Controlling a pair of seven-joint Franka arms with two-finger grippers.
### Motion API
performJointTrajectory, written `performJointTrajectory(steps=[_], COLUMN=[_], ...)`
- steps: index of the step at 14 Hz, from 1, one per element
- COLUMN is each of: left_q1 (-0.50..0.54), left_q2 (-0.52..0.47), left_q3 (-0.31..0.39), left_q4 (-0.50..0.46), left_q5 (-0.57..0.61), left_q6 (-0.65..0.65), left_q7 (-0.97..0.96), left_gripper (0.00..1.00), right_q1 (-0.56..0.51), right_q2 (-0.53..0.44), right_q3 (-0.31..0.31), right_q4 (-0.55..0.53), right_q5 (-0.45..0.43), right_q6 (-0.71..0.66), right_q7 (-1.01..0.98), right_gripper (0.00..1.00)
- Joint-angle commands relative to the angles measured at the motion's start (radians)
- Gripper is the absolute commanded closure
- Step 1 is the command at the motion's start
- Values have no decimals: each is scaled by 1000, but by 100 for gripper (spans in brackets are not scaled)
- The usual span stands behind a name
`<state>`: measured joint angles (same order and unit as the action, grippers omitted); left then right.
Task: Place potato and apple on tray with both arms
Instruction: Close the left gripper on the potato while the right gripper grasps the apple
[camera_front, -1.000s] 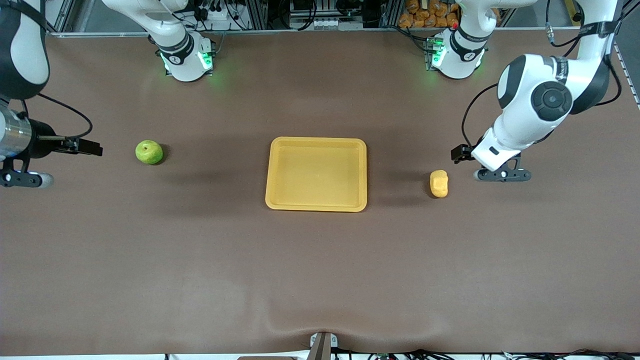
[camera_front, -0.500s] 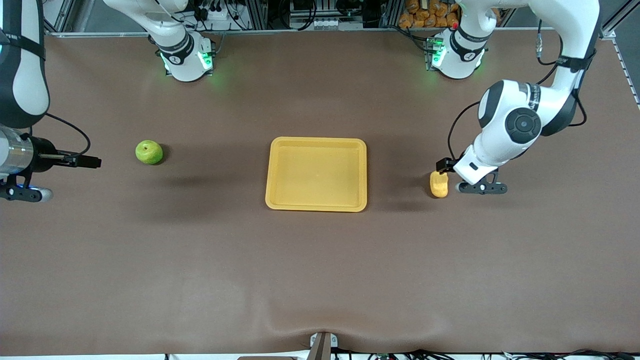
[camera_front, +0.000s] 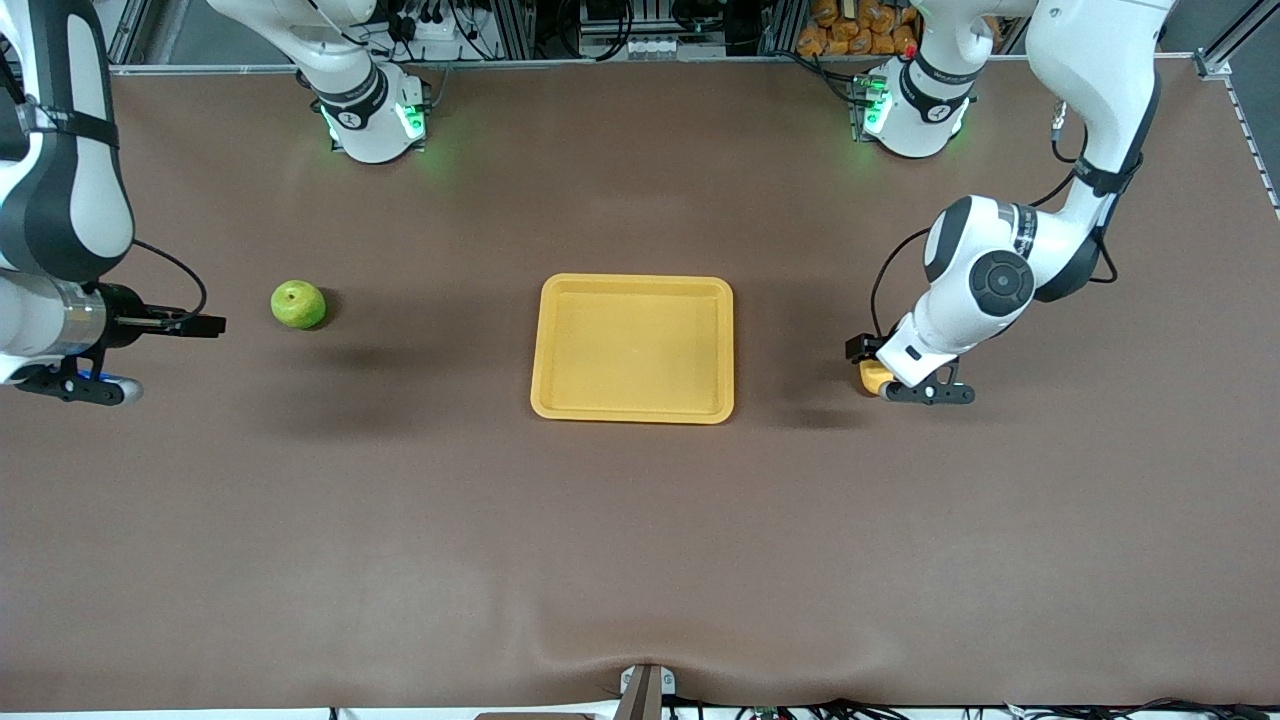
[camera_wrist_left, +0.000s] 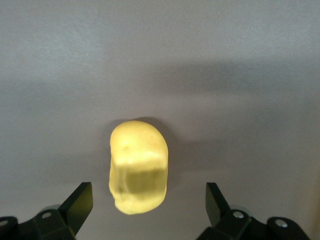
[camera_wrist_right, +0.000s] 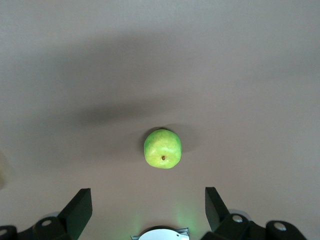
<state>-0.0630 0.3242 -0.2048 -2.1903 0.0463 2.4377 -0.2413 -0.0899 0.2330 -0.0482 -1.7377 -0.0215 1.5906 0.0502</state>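
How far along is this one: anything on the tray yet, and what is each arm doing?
Nothing is placed: the tray is bare. In hand: the left gripper, open, hangs over the potato, which lies on the table. The right gripper, open, is near the apple at the right arm's end. Left: both grasps, both carries, both releases.

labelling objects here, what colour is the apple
Bright green, with a small dark stem dimple. The apple shows best in the right wrist view.
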Motion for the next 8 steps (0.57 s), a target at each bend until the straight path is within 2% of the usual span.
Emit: performJointTrajectory(steps=[1, 3, 5, 8], left_q1=[-5, -5, -6, 5], left_q2=[13, 29, 36, 44], left_q3=[1, 2, 5, 4], left_q4=[-3, -3, -3, -2], left_q5=[13, 15, 17, 90], left_q6=[15, 29, 35, 35], left_q7=[-18, -18, -15, -16], left_gripper=[4, 10, 11, 15], right_q1=[-24, -28, -34, -42], right_q2=[-15, -14, -11, -15], right_q3=[10, 10, 10, 10], right_q4=[-74, -111, -152, -226], right_q5=[-2, -2, -2, -2], right_q6=[51, 60, 78, 164], right_q7=[10, 11, 19, 19], right_gripper=[0, 0, 0, 0])
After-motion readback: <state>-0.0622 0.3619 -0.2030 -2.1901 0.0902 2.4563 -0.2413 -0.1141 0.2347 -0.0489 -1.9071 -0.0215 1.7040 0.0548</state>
